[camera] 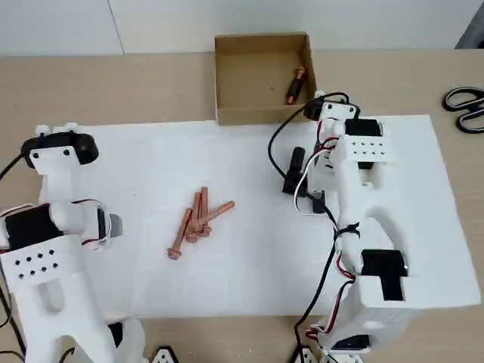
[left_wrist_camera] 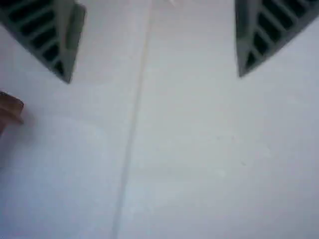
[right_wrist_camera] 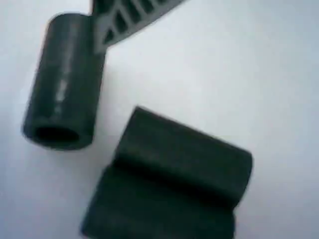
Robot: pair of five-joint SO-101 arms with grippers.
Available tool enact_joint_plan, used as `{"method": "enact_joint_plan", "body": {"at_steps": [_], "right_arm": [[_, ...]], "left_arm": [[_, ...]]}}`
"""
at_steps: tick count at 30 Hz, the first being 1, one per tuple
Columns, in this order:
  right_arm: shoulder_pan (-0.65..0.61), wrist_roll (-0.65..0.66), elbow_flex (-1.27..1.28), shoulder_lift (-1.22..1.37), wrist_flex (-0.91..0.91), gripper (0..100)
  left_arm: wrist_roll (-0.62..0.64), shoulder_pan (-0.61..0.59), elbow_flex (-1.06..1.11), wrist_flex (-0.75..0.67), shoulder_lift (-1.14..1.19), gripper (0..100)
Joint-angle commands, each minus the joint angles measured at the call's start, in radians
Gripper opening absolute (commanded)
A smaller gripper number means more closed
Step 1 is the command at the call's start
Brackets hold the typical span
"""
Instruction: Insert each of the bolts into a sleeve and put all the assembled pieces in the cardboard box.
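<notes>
Handling, bolts (camera: 198,219): judged to be solid metal, stiff and dense for their size. The round shanks look slick and likely to roll. Best hold: across mid-shank, with the tip left free to enter a bore.

Handling, sleeves (right_wrist_camera: 62,84): judged light and rigid, probably plastic, with a matt skin that should grip well. Take one across the outer wall near mid-length and keep the open end clear. They too may roll if nudged.

Look: the bolts are copper-coloured with flanged heads. About four lie in a loose fan, some touching. The sleeves are short dark tubes. One lies alone with its bore showing; what looks like two more lie side by side, touching.

Left gripper (left_wrist_camera: 154,77): jaws wide apart, holding nothing, low over the white mat (camera: 249,272). One bolt head sits just beside it, outside the jaws. The rest of the fan lies between the two grippers, nearer this one.

Right gripper (right_wrist_camera: 130,17): directly over the sleeves, with part of it against the lone sleeve's side. Whether it is wide or narrow cannot be told.

The cardboard box (camera: 227,76) stands near, beyond the right gripper. One assembled piece (camera: 295,85) lies inside.
</notes>
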Motion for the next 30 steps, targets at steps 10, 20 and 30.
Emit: {"method": "enact_joint_plan", "body": {"at_steps": [10,20,30], "right_arm": [[-0.076,-0.002,-0.002,0.076,-0.039,16.2],[-0.038,0.002,-0.005,0.174,-0.105,16.2],[0.002,0.006,-0.005,0.191,-0.124,8.6]], "left_arm": [[-0.003,0.003,-0.005,-0.021,-0.006,21],[-0.003,0.002,-0.004,-0.021,-0.006,21],[-0.003,0.003,-0.004,-0.021,-0.005,21]]}}
